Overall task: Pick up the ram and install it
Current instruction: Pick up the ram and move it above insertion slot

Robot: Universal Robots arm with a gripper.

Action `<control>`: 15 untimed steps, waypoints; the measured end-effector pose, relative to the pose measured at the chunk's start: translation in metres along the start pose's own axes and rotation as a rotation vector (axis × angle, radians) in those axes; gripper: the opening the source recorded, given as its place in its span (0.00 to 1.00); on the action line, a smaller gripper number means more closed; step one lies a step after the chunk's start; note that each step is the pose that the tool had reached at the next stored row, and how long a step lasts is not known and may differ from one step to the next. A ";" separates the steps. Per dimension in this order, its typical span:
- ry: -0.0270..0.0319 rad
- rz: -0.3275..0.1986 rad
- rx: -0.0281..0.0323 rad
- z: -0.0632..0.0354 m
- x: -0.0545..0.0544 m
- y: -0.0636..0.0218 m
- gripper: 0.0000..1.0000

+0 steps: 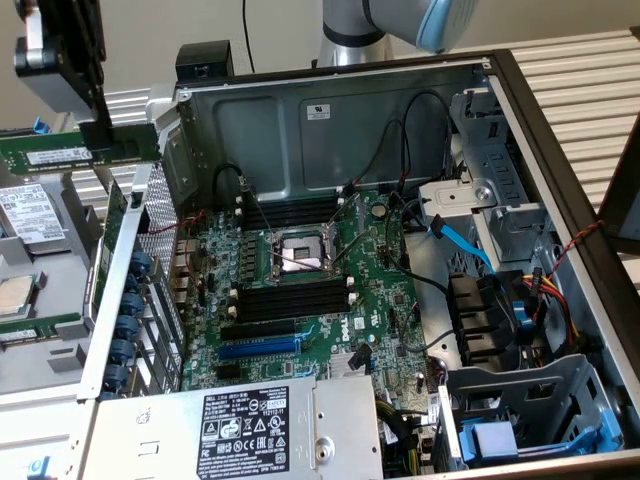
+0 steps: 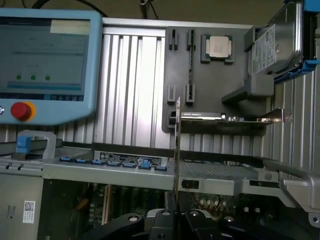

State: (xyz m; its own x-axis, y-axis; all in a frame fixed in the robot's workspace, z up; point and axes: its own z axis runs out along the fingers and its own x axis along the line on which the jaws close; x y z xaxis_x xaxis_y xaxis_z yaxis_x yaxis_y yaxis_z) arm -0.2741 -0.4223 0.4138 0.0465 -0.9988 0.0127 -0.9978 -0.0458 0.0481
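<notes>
I have the gripper [image 1: 100, 140] closed tight on the ram [image 1: 40, 152], which it holds level in the air at the exterior view's left, outside the open computer case [image 1: 520, 120] and well above its side wall. In the wrist view the stick shows edge-on, a thin line rising from between the jaws. By my reckoning the pick-up is done and the install is not. The black memory slots [image 1: 290, 300] beside the processor socket [image 1: 300, 255] look empty, and the ram is well apart from them, not yet over the motherboard [image 1: 385, 300]. What is left is the whole placing: bringing the stick over a slot, lining it up and seating it.
</notes>
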 end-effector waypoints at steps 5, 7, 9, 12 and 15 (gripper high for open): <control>-0.0027 -0.001 0.0001 -0.0017 0.001 -0.0225 0.13; -0.0049 -0.001 0.0002 -0.0022 0.001 -0.0315 0.13; -0.0062 -0.001 0.0002 -0.0027 0.001 -0.0406 0.13; -0.0067 -0.001 0.0003 -0.0033 0.001 -0.0542 0.13; -0.0069 -0.001 0.0003 -0.0040 0.001 -0.0679 0.13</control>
State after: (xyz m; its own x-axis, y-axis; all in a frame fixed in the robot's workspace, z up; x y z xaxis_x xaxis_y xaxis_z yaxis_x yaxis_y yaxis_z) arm -0.2061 -0.4196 0.4145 0.0471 -0.9989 0.0058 -0.9978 -0.0468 0.0479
